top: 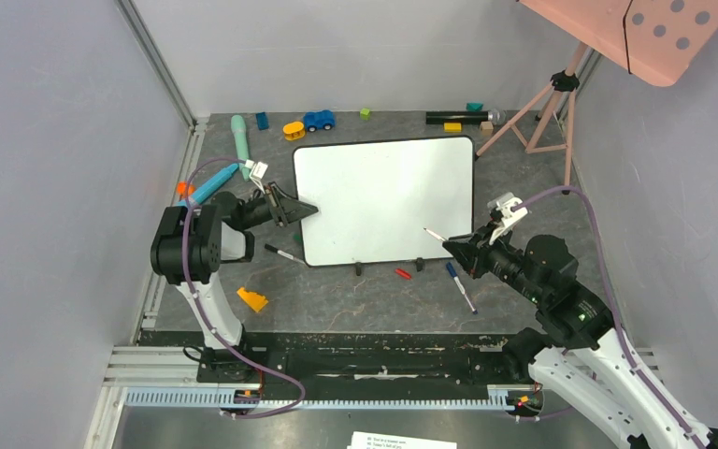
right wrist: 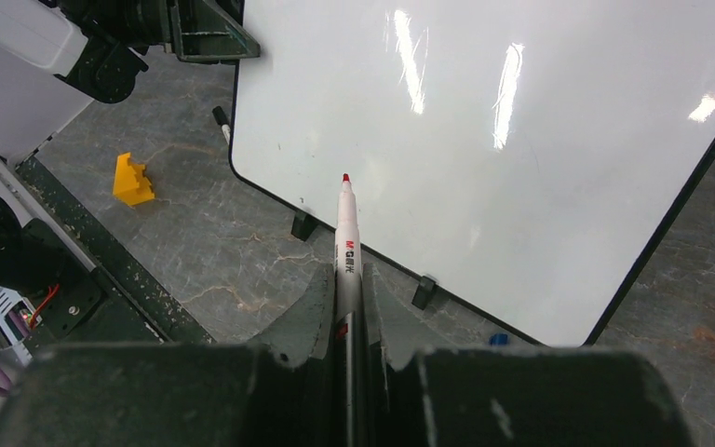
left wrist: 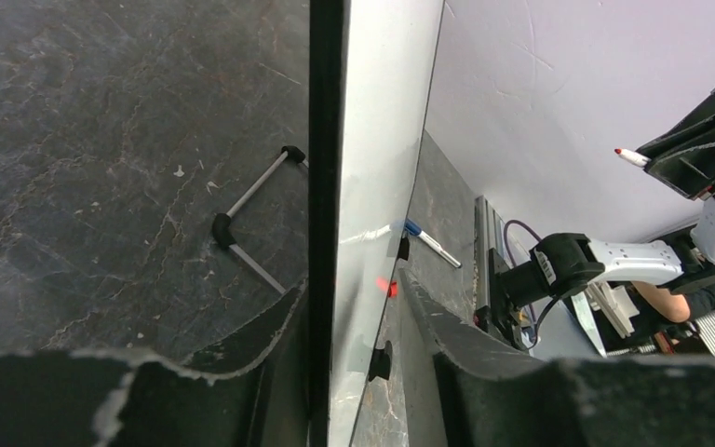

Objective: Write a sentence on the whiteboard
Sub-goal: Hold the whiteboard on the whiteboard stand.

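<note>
The whiteboard (top: pixel 383 201) lies in the middle of the table, glossy white with a thin black rim. No sentence shows on its face (right wrist: pixel 484 121). My left gripper (top: pixel 310 210) straddles the board's left edge. In the left wrist view the rim (left wrist: pixel 326 186) runs between its jaws (left wrist: pixel 352 284), which are still closing on it. My right gripper (top: pixel 449 245) hovers off the board's near right corner, shut on a red-tipped marker (right wrist: pixel 344 233). The marker's uncapped tip (top: pixel 427 229) points at the board and stands clear of it.
A black marker (top: pixel 285 253), a red cap (top: pixel 403 273) and a blue marker (top: pixel 460 285) lie by the board's near edge. A yellow block (top: pixel 252 299) sits near left. Small toys (top: pixel 318 120) line the back. A pink tripod (top: pixel 542 112) stands at back right.
</note>
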### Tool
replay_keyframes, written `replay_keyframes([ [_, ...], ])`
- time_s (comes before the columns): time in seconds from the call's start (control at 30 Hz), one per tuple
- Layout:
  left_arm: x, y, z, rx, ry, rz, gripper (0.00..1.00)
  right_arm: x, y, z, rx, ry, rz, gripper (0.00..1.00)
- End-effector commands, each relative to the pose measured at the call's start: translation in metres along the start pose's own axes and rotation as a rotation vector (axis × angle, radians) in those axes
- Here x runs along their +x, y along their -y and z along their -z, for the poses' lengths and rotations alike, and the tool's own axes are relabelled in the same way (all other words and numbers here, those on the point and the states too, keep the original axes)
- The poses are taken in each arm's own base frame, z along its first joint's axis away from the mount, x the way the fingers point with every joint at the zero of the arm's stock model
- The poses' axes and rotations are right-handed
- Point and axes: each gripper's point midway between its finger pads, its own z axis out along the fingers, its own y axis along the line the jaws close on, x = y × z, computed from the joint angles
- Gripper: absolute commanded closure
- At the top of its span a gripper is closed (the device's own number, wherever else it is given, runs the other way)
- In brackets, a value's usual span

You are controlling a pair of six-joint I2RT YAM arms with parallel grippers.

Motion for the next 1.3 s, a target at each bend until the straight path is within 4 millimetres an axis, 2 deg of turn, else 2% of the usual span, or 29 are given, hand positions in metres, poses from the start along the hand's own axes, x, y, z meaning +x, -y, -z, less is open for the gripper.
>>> replay_keyframes([
  [0.0, -0.001, 0.011, -0.009, 0.075, -0.036, -0.086, 0.61, -0.014, -0.001, 0.005, 0.007, 0.059, -0.014, 1.0],
  [0.17, -0.003, 0.022, -0.007, 0.088, -0.04, -0.119, 0.62, -0.019, 0.0, 0.009, 0.013, 0.076, -0.007, 1.0],
  [0.33, 0.0, 0.02, -0.006, 0.069, -0.022, -0.129, 0.64, -0.022, -0.002, 0.005, 0.007, 0.061, 0.001, 1.0],
  [0.4, -0.001, 0.023, -0.004, 0.065, -0.013, -0.142, 0.67, -0.026, -0.003, 0.005, 0.002, 0.06, 0.006, 1.0],
  [0.5, -0.004, 0.029, 0.001, 0.049, 0.011, -0.179, 0.65, -0.029, -0.004, 0.004, 0.001, 0.062, 0.003, 1.0],
  [0.77, 0.0, 0.016, 0.0, 0.026, 0.012, -0.146, 0.64, -0.028, -0.004, 0.005, 0.002, 0.064, 0.0, 1.0],
  [0.9, 0.0, 0.016, 0.0, 0.032, 0.013, -0.141, 0.58, -0.026, -0.003, 0.004, 0.004, 0.055, 0.014, 1.0],
  [1.07, 0.001, 0.014, -0.001, 0.029, 0.014, -0.148, 0.57, -0.026, -0.001, 0.001, 0.007, 0.047, 0.035, 1.0],
  [1.17, 0.0, 0.014, -0.001, 0.023, 0.022, -0.169, 0.51, -0.028, -0.003, -0.001, 0.0, 0.043, 0.051, 1.0],
  [1.27, 0.001, 0.016, -0.001, 0.023, 0.024, -0.197, 0.49, -0.032, -0.005, -0.001, -0.011, 0.044, 0.059, 1.0],
])
